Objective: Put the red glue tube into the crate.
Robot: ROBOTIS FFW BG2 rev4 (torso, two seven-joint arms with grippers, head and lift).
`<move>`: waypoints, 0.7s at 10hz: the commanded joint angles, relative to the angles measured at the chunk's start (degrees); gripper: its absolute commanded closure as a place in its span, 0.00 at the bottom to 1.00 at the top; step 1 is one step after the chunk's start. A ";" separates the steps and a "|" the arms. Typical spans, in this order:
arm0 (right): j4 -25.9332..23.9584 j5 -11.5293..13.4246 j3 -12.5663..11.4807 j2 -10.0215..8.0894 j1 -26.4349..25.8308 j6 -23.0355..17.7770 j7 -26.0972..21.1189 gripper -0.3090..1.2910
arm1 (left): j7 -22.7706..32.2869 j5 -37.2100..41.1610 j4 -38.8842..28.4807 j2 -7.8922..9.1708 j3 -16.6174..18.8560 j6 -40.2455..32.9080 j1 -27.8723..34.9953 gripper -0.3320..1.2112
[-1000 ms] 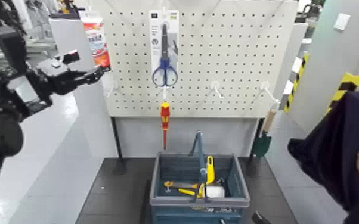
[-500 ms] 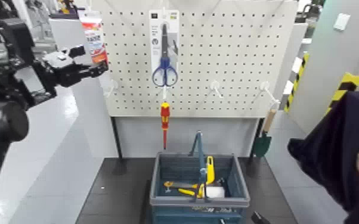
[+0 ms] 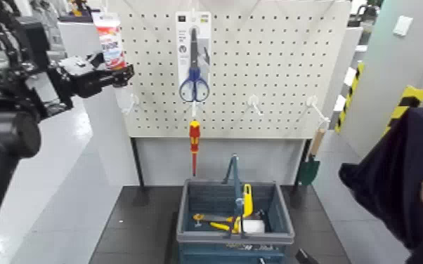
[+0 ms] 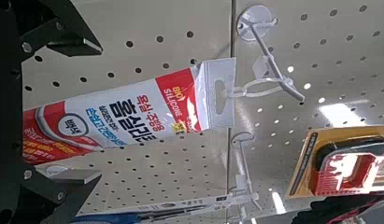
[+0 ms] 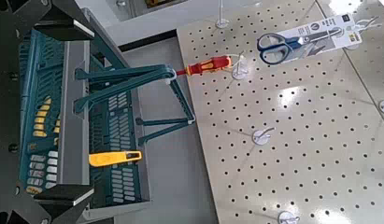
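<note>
The red glue tube [image 3: 109, 40] hangs by its white tab from a hook at the pegboard's upper left edge. My left gripper [image 3: 120, 73] is raised to the tube's lower end. In the left wrist view its two dark fingers [image 4: 51, 28] stand above and below the tube [image 4: 124, 114], with a gap on each side, so the left gripper [image 4: 87, 112] is open around it. The blue-grey crate [image 3: 232, 239] sits on the floor below the board. My right gripper [image 5: 49, 107] hangs low by the crate [image 5: 79, 47], open and empty.
Blue-handled scissors on a white card [image 3: 194, 56] and a red-and-yellow screwdriver [image 3: 194, 144] hang at the board's centre. A small trowel [image 3: 310, 166] hangs at the right. Yellow tools [image 3: 246, 200] lie in the crate. A person in dark clothing [image 3: 397, 186] stands at the right.
My left arm has moved up and right to the pegboard. Its fingers now straddle the tube's lower end and have drawn closer together.
</note>
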 commanded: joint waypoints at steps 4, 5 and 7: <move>0.00 -0.09 -0.09 0.00 0.09 -0.06 0.09 0.28 | 1.97 -2.11 -2.29 -0.50 -0.45 1.74 -0.02 0.98; 0.00 -0.09 -0.09 0.00 0.09 -0.06 0.09 0.28 | 1.88 -2.11 -2.38 -0.50 -0.45 1.74 -0.10 0.98; 0.00 -0.09 -0.09 0.00 0.09 -0.06 0.09 0.28 | 1.88 -2.03 -2.47 -0.50 -0.36 1.83 -0.19 0.98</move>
